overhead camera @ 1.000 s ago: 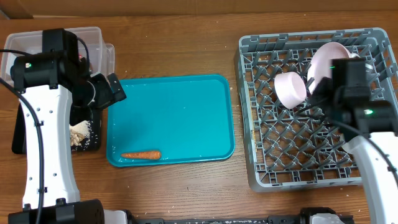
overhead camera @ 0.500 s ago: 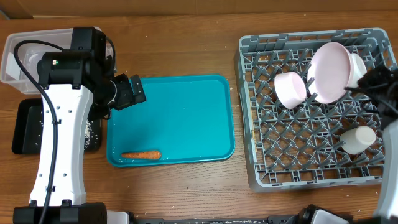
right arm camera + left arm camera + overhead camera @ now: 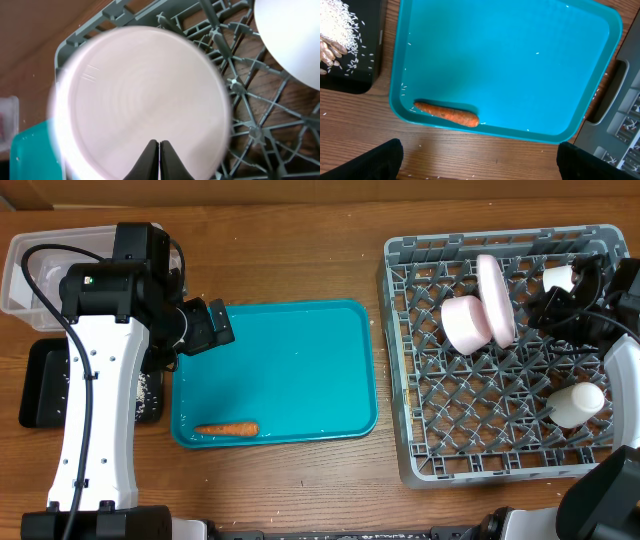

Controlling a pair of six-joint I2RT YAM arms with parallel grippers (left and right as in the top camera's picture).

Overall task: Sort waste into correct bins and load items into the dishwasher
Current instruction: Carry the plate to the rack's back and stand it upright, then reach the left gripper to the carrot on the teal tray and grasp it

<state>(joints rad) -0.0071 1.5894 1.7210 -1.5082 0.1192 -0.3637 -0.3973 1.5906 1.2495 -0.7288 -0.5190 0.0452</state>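
The orange carrot (image 3: 226, 428) lies at the front of the teal tray (image 3: 290, 360); it also shows in the left wrist view (image 3: 447, 113). My left gripper (image 3: 208, 330) hangs open and empty over the tray's far left corner, its fingers (image 3: 380, 161) wide apart. The grey dish rack (image 3: 480, 440) holds the pink bowl (image 3: 466, 323), the plate (image 3: 495, 298) standing on edge, and two white cups (image 3: 558, 276) (image 3: 576, 403). My right gripper (image 3: 159, 156) is shut and empty, pointing at the plate's face (image 3: 140, 95). The scrap and chopsticks are out of view.
The clear tub (image 3: 30, 275) stands at the far left. In front of it the black tray (image 3: 40, 390) holds rice (image 3: 337, 25) and nut shells (image 3: 327, 50). Loose rice grains lie on the wood by the teal tray's front edge.
The plate has tipped from leaning face-up to standing on edge beside the bowl. My right arm has moved lower and toward the rack's far side. My left arm swung from the black tray to the teal tray's corner.
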